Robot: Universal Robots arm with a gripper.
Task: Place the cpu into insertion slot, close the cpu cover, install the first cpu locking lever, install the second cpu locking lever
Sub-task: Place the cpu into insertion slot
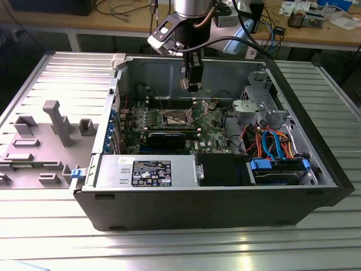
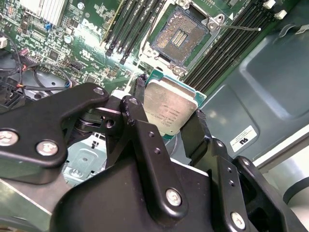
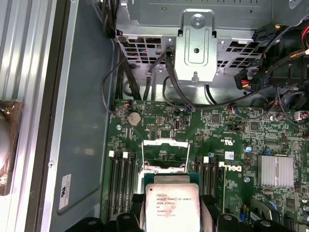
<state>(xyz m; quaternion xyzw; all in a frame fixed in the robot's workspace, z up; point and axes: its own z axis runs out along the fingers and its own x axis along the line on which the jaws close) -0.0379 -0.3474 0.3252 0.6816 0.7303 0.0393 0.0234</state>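
Observation:
The cpu (image 2: 169, 108), a flat square chip with a silvery top, sits clamped between my black fingers (image 2: 195, 131). My gripper (image 1: 192, 83) hangs inside the open computer case (image 1: 104, 200), above the back part of the motherboard. The insertion slot (image 2: 178, 36) lies open and bare on the green board, a short way from the chip. A thin metal locking lever (image 2: 239, 28) sticks out beside it. In the first wrist view the cpu (image 3: 171, 203) is in my gripper (image 3: 172, 215), and the cpu cover (image 3: 164, 144), a silvery windowed frame, stands raised just beyond the chip.
Black memory slots (image 2: 137, 21) flank the socket. A long black card (image 1: 169, 137) lies in front of it. The power supply (image 1: 146, 172), a drive cage (image 1: 256, 107) and orange and blue cables (image 1: 271, 141) fill the case's front and right. A grey fixture plate (image 1: 56, 121) lies to the exterior view's left.

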